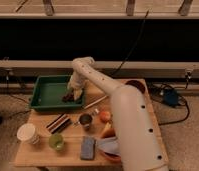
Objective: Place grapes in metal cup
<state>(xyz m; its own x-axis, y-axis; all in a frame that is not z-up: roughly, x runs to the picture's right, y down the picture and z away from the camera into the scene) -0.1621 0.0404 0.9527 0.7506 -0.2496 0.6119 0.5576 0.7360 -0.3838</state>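
Observation:
The grapes point(67, 97), a small dark bunch, lie in the green tray point(45, 93) near its right side. My gripper point(75, 94) reaches down into the tray just right of the grapes, at or touching them. The metal cup point(85, 120), small and silver-grey with a dark inside, stands on the wooden table point(40, 150) in front of the tray, well below the gripper.
A white paper cup point(27, 133) and a green cup point(56, 142) stand at the front left. A dark striped bar point(59, 123), an orange-red fruit point(105, 116), a blue sponge point(87, 148) and a dark bowl point(136, 85) also sit on the table.

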